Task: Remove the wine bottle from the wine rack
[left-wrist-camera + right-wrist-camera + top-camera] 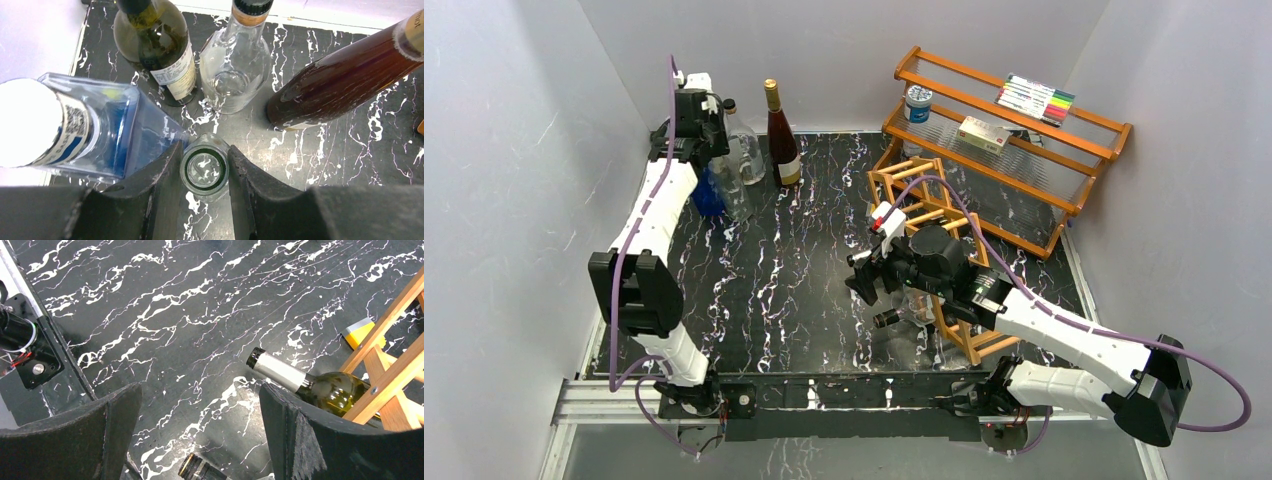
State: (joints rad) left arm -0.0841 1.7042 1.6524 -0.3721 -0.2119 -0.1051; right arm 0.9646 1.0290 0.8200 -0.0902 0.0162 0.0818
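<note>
Orange-brown wine rack (pixel 387 320) holds the wine bottle (pixel 327 389) lying flat, neck poking out; heavy, slick, breakable glass, so I'd take its neck; right gripper (pixel 197 400) gapes wide nearby; left gripper (pixel 204 162) clamps a clear bottle (pixel 203 176) at its mouth.

**TOP VIEW: WORKSPACE LAYOUT**

A black marble-pattern table (pixel 784 270) with white veins fills the centre of the frame. An orange-brown wooden lattice wine rack (pixel 929 205) lies right of centre and runs toward the lower right. A glass wine bottle (pixel 890 318) lies in the rack's lower end, its dark neck projecting left. The right gripper (pixel 865 285) sits just up and left of that neck.

Upper right: a two-tier wooden shelf with clear panels (pixel 1114 145) carries a blue-lidded jar (pixel 917 101), a small flat box (pixel 984 132) and a pack of coloured markers (pixel 1036 97).

Upper left: the white-and-black left arm (pixel 659 215) extends to a group of upright bottles:
- brown bottle with gold cap (pixel 783 140)
- clear glass bottle with black cap (pixel 742 145)
- blue bottle (pixel 707 198)
- second clear glass bottle (pixel 734 198)
</note>
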